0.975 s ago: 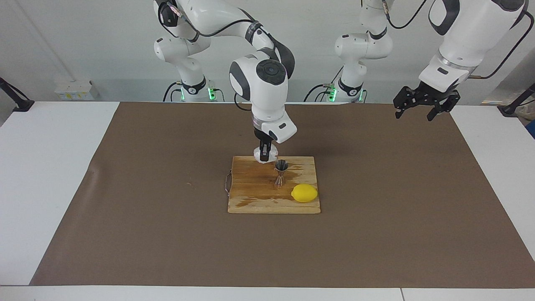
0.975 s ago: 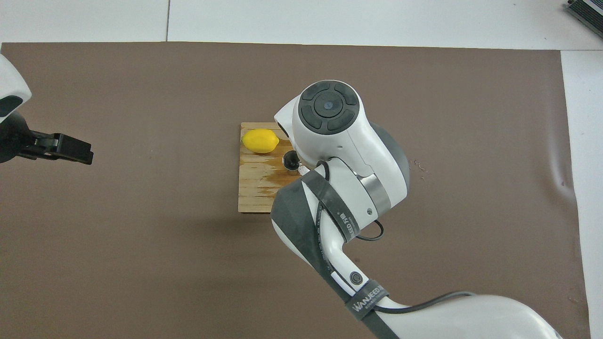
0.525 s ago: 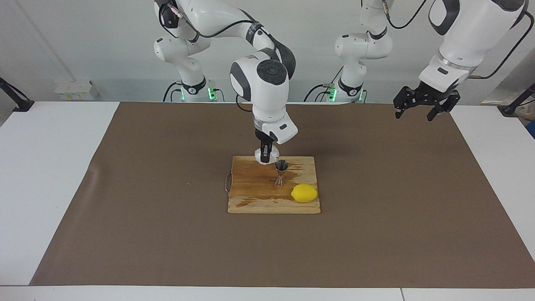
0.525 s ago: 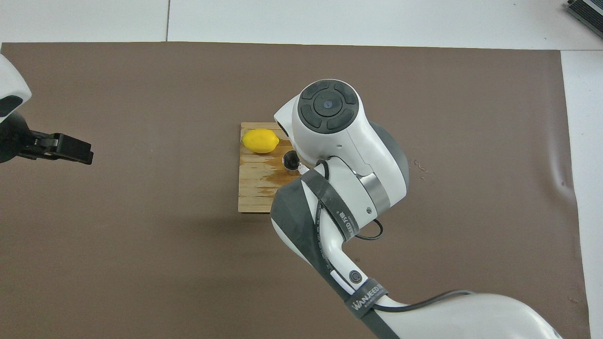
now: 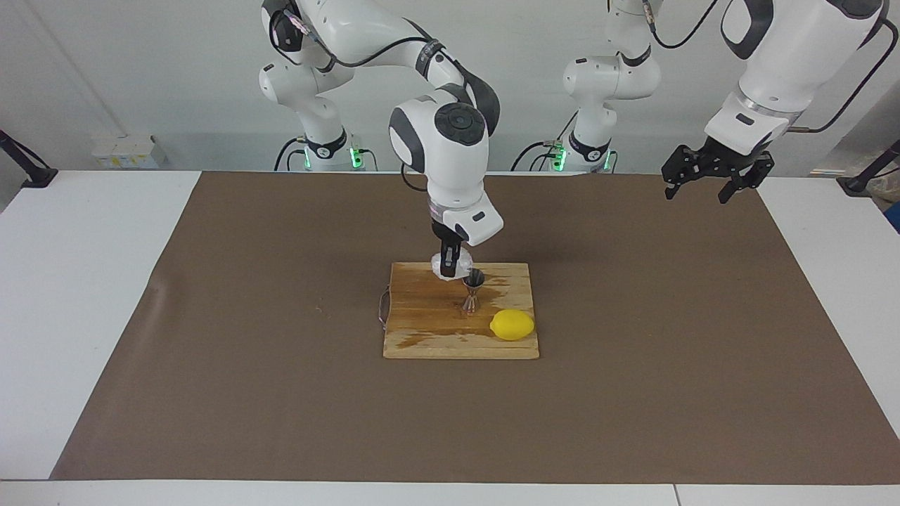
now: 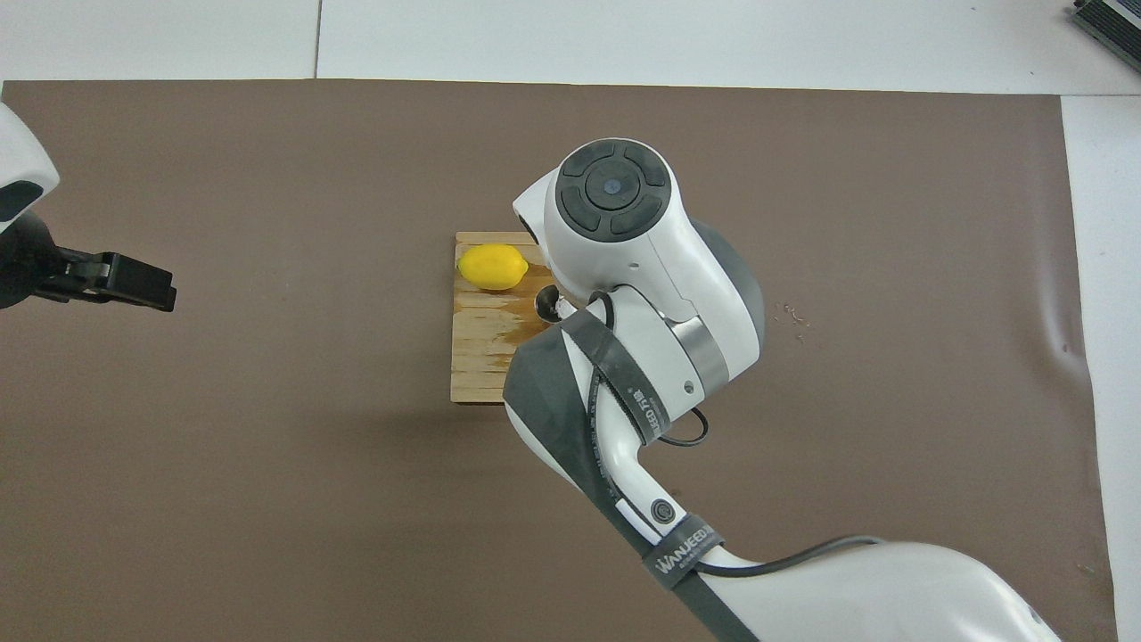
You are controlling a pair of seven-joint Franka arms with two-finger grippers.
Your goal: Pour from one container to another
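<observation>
White table with a big brown mat covering most of it, plain wall past the robots' edge.

Going across the facing view: the right arm comes in first and reaches down to the middle of the table, where a wooden cutting board sits on the mat. The right gripper is over the board's edge nearest the robots, fingers clamped on the little clear glass cup. The cup is held up off the board, right beside the mouth of the metal jigger. It might be tipped toward the jigger, but that's hard to read since the gripper covers most of it. From overhead the arm hides all but a bit of the cup.

The jigger stands upright on the board, about mid-board. There's a darker wet-looking patch on the wood around it. A lemon lies on the board's corner away from the robots, toward the left arm's end, near the jigger but not touching it.

Last is the left gripper, waiting up in the air over the mat's corner at the left arm's end, fingers spread, holding nothing.
</observation>
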